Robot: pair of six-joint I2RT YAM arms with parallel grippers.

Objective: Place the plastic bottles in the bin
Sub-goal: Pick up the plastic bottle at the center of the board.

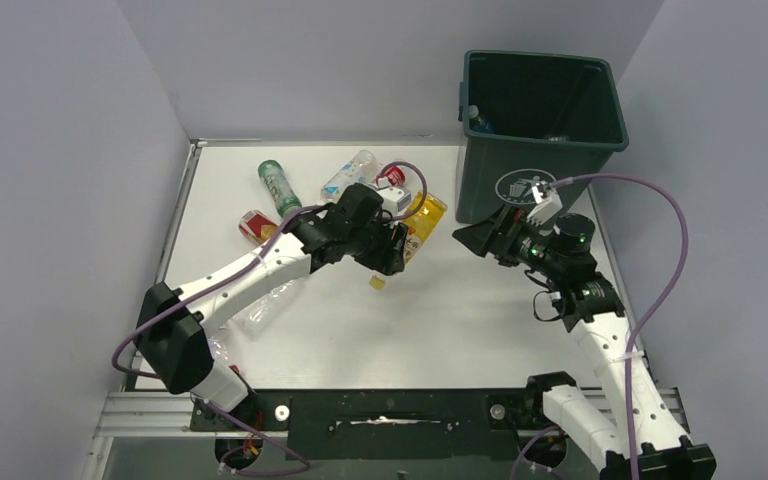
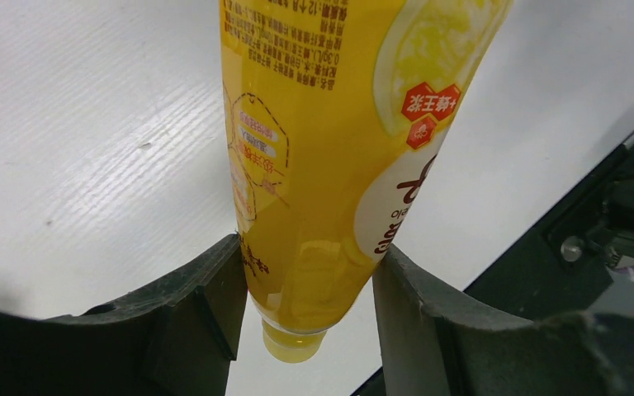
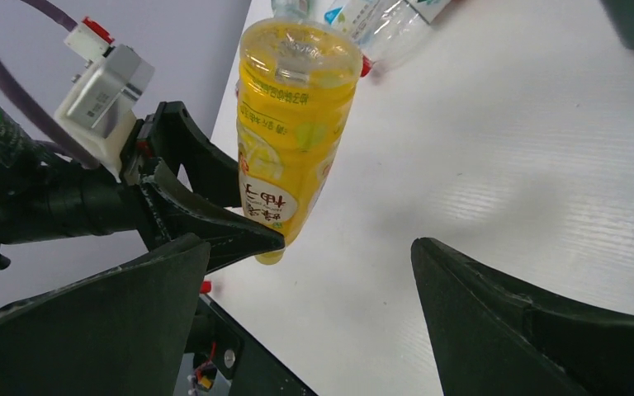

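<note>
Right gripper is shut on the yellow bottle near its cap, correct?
No. The left gripper is shut on the yellow bottle near its cap, as the left wrist view shows; the right gripper is open and empty.

A white table (image 1: 480, 300) carries a dark green bin (image 1: 482, 190) at far right and plastic bottles (image 1: 279, 188) lying scattered across its far left

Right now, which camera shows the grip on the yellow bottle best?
Left wrist: close up, the left gripper pinches the yellow bottle just above its cap. Right wrist shows the whole bottle, cap-down. Top external shows only its ends, with the gripper covering the middle.
</note>
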